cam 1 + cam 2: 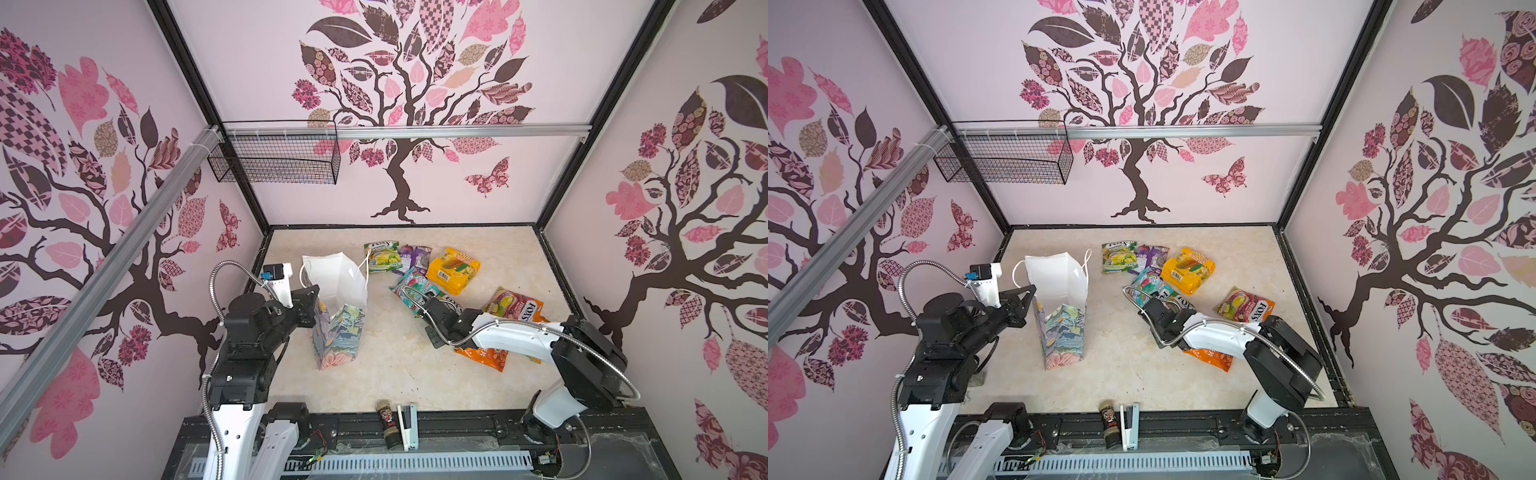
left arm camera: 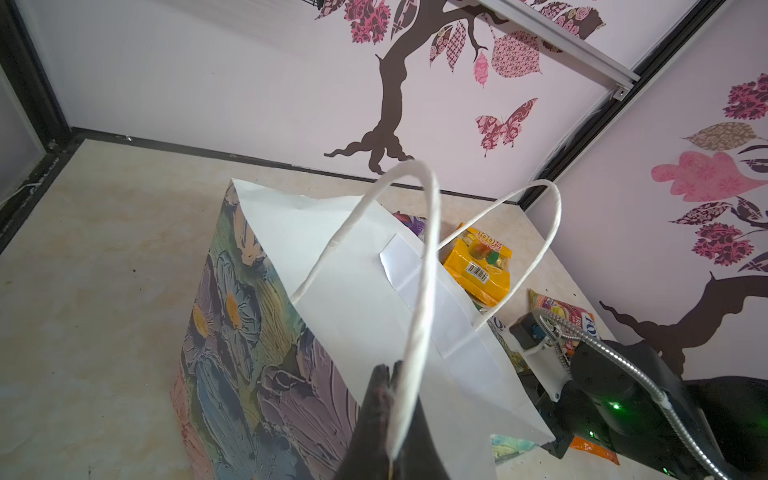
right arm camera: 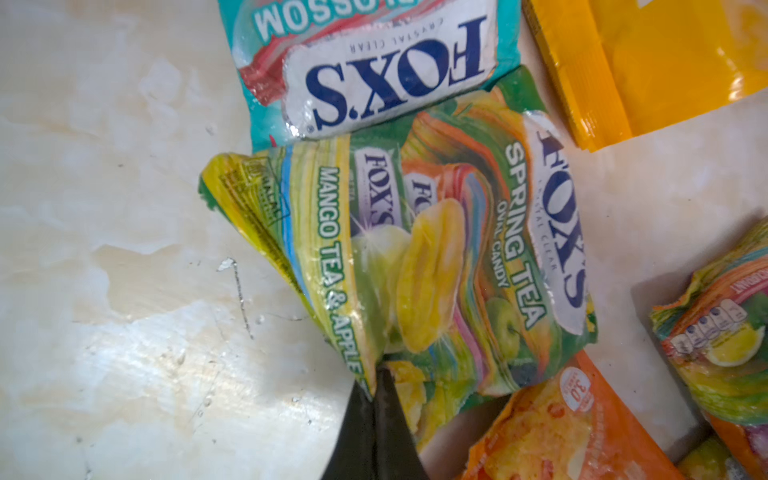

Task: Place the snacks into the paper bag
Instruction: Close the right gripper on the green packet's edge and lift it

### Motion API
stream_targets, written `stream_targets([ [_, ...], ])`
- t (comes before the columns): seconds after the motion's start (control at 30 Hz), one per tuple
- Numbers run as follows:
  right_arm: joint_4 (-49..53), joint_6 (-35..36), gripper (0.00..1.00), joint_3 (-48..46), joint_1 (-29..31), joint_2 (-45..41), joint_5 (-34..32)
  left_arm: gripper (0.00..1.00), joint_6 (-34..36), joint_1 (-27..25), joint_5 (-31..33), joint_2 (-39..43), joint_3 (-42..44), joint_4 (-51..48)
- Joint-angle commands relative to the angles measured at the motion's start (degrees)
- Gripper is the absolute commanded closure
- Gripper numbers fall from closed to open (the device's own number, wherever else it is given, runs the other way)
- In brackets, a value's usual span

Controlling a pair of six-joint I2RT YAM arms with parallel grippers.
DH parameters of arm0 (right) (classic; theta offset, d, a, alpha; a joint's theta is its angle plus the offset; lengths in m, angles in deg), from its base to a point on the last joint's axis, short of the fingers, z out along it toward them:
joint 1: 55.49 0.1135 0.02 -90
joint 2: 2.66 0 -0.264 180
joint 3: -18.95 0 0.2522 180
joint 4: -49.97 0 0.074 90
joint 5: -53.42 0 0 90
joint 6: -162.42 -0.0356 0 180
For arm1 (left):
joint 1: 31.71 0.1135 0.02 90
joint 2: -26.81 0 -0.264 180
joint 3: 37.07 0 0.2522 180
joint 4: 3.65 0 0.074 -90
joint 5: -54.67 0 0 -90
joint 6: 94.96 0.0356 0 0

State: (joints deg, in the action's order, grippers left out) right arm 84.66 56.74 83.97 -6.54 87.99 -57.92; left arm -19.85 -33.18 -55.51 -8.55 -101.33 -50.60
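A dark spice jar (image 1: pixel 384 424) sits just beside a white stapler (image 1: pixel 407 426), well apart from the black wire basket (image 1: pixel 274 160).

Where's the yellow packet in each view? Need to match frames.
Both top views: yellow packet on the table's far half, right of the bag.
Left wrist: beyond the bag's rim, between its handles.
Right wrist: cut by the frame edge, beside the teal packet.
Shared landmark: the bag, absent only from right wrist.
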Motion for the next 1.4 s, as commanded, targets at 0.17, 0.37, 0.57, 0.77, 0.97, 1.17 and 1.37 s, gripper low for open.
stream_targets([
  [0.17, -1.4, -0.7, 1.0, 0.0, -3.3, -9.5, 7.0, 1.0, 1.0, 0.2, 0.2, -0.1, 0.3, -0.1],
  [0.37, -2.4, -1.2, 1.0, -0.5, -4.2, -14.8, 10.1, 1.0, 1.5, 0.2, 0.7, 0.1, 0.1, -0.7],
  [0.57, -2.4, -0.2, 1.0, 0.5, -4.7, -18.7, 10.8, 1.0, 1.4, 0.2, 0.8, 0.2, 0.3, -0.5],
  [0.77, -2.8, -0.5, 1.0, 0.7, -4.8, -22.1, 12.2, 1.0, 1.3, 0.2, 0.7, 0.7, 0.4, -0.2],
  [0.97, -2.0, 0.0, 1.0, 2.3, -4.8, -23.2, 13.0, 1.0, 1.2, 0.2, 0.8, 0.6, 0.6, -0.2],
  [1.17, -1.5, 0.5, 1.0, 5.1, -4.8, -24.5, 15.8, 1.0, 1.3, 0.3, 0.9, 0.7, 0.7, -0.2],
  [1.37, -0.6, 0.6, 1.0, 9.6, -4.8, -26.2, 19.7, 1.0, 1.2, 0.3, 0.9, 0.7, 0.6, -0.2],
])
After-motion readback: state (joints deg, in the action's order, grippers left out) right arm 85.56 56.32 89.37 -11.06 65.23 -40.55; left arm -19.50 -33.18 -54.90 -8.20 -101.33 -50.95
